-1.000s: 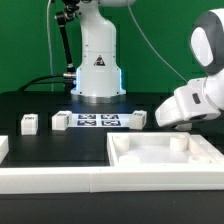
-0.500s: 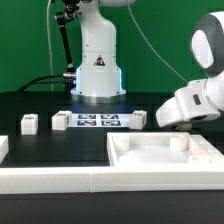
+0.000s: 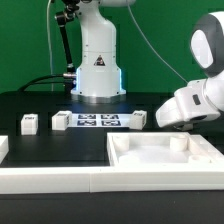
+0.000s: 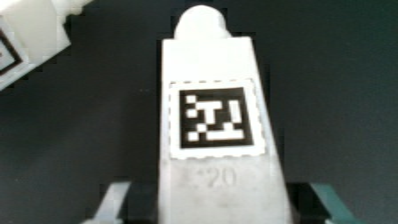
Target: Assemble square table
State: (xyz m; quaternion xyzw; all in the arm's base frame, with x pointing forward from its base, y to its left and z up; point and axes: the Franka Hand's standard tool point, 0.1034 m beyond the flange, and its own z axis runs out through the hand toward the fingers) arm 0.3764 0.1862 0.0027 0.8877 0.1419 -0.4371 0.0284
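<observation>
perhaps touching, gripper (image 4: 221,198) straddles leg (image 4: 214,105).

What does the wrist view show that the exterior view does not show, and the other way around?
Only the wrist view: a white leg with its black-white tag, lying between the hand's two fingers; whether they already press it is unclear. Only the exterior view: the square tabletop, the marker board, loose legs beside that board, the robot base. Both: the dark table and the hand, whose white body alone shows in the exterior view.
</observation>
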